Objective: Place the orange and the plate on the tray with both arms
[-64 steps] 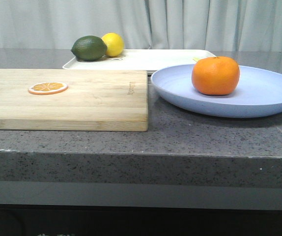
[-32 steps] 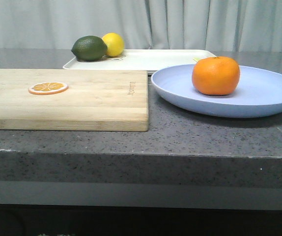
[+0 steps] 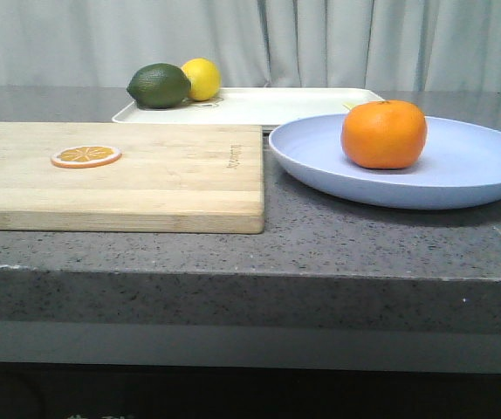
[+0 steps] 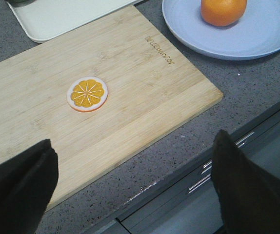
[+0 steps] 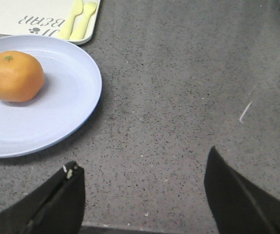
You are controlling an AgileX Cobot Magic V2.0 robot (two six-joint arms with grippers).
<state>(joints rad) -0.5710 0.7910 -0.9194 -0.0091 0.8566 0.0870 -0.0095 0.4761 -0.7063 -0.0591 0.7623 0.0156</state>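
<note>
The orange [image 3: 383, 133] sits on the pale lavender-blue plate [image 3: 460, 179] at the right of the counter; both also show in the left wrist view, orange [image 4: 223, 10] on plate [image 4: 257, 39], and in the right wrist view, orange [image 5: 13, 76] on plate [image 5: 62, 117]. The cream-white tray [image 3: 294, 105] lies behind, at the back. My left gripper [image 4: 135, 183] is open and empty over the counter's front edge by the cutting board. My right gripper [image 5: 142, 195] is open and empty over bare counter beside the plate. Neither arm shows in the front view.
A wooden cutting board [image 3: 146, 179] lies at the left with a thin orange slice [image 3: 85, 156] on it. A green lime [image 3: 158, 85] and a yellow lemon [image 3: 202, 78] rest at the tray's left end. Yellow cutlery [image 5: 79, 19] lies on the tray's corner.
</note>
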